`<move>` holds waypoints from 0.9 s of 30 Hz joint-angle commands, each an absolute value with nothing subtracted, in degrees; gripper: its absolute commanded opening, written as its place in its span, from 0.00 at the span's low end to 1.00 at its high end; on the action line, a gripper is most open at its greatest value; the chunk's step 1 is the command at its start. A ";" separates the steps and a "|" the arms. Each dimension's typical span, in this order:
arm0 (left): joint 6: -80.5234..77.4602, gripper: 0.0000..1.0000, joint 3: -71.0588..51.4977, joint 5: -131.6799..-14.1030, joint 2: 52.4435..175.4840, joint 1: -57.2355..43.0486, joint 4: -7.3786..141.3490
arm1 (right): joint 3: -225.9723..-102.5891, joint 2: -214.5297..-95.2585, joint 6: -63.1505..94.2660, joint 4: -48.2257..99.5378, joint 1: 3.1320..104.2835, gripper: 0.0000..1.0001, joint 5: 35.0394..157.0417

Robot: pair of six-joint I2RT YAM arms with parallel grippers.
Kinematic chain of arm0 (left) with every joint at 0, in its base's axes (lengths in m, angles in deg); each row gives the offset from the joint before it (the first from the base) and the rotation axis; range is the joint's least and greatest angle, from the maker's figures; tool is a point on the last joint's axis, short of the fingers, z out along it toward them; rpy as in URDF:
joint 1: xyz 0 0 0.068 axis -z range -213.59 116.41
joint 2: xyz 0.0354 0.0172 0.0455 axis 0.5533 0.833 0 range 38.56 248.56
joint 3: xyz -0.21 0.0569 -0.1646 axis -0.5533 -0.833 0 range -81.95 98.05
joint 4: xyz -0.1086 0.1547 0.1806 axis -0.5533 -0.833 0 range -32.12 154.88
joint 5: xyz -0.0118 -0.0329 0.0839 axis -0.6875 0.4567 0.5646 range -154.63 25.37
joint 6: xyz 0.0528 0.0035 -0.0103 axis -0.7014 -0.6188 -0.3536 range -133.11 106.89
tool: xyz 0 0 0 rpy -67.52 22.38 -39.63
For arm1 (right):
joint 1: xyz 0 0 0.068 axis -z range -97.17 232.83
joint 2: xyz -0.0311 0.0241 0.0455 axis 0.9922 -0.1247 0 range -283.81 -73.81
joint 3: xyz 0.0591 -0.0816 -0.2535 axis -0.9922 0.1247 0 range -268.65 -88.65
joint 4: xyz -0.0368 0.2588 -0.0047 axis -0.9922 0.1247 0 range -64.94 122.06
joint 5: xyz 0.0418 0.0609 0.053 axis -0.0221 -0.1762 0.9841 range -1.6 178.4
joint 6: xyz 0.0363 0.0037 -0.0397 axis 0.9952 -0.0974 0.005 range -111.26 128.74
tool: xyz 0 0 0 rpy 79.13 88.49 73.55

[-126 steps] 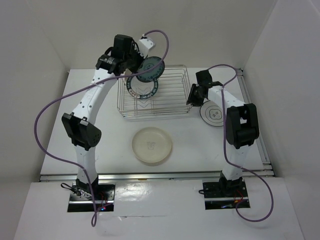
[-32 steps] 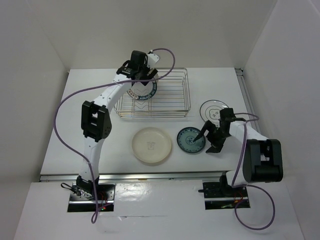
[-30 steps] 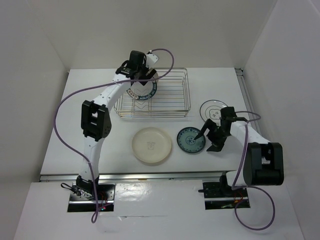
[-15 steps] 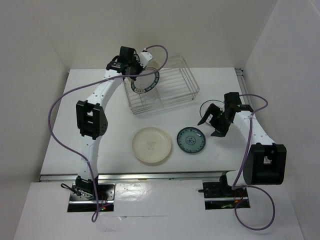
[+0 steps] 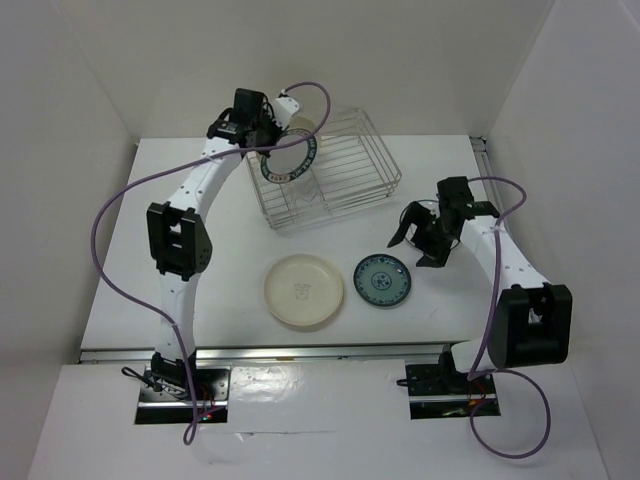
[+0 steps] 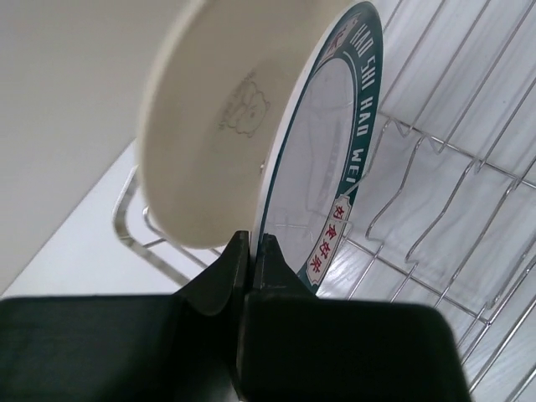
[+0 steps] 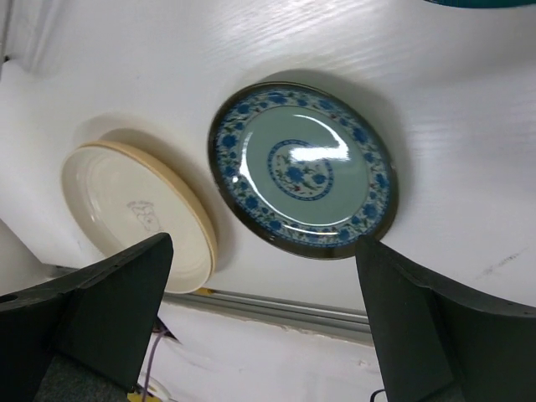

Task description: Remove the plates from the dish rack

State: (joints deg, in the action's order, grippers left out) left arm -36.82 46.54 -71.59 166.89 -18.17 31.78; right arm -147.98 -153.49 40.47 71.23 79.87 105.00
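Note:
The dish rack sits skewed at the back of the table. Two plates stand in its left end. My left gripper is shut on the edge of the white plate with the dark teal rim. A cream plate stands right behind it. On the table lie a cream plate and a blue-patterned plate. My right gripper hangs open and holds nothing, above and right of the blue-patterned plate.
The rack wires run close under the held plate. A side wall closes off the left and another the right. A purple cable loops beside the left arm. A teal sliver of another plate shows at the top edge.
My left gripper has shut on the teal-rimmed plate and drawn back left, and the rack has swung askew with it. My right gripper has moved back from the blue-patterned plate, still open.

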 commanded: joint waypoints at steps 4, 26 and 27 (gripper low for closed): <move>-28.32 0.00 47.95 -80.01 154.23 -17.86 33.23 | -153.68 -151.16 36.26 66.48 74.23 0.97 107.02; -12.14 0.00 45.50 -120.78 156.59 -18.39 13.11 | -149.91 -146.94 41.96 29.21 69.91 0.94 122.49; -12.14 0.00 45.49 -121.84 157.20 -18.39 13.11 | -149.91 -148.42 42.49 29.19 69.91 0.92 123.20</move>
